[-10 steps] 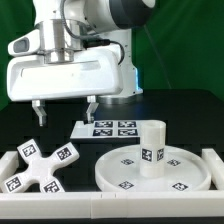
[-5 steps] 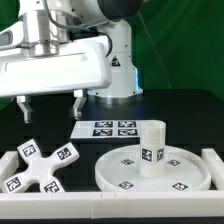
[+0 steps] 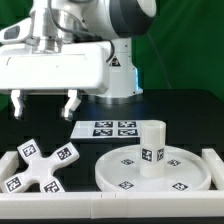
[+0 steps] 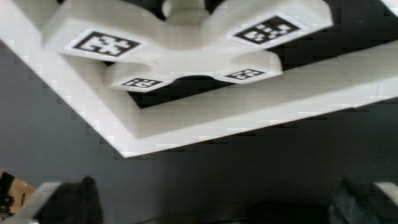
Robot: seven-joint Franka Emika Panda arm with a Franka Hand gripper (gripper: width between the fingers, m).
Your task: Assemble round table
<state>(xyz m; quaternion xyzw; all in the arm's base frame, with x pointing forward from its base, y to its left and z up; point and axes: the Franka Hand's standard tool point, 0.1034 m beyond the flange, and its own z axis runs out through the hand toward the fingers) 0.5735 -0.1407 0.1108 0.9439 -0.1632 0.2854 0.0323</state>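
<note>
Pincer [image 3: 41, 112] spread wide, empty; leg [image 3: 152, 147] upright in rimmed disc [image 3: 108, 172].

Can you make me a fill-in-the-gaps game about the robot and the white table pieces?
The short leg stands ____ on the round disc.
The gripper hangs in the air with its jaws ____.
The cross-shaped base has ____ arms.
Missing words: upright, open, four.

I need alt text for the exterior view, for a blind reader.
The open tool hangs roughly above the cross base at the exterior view's left. At its right, the leg stands upright on the disc.
</note>
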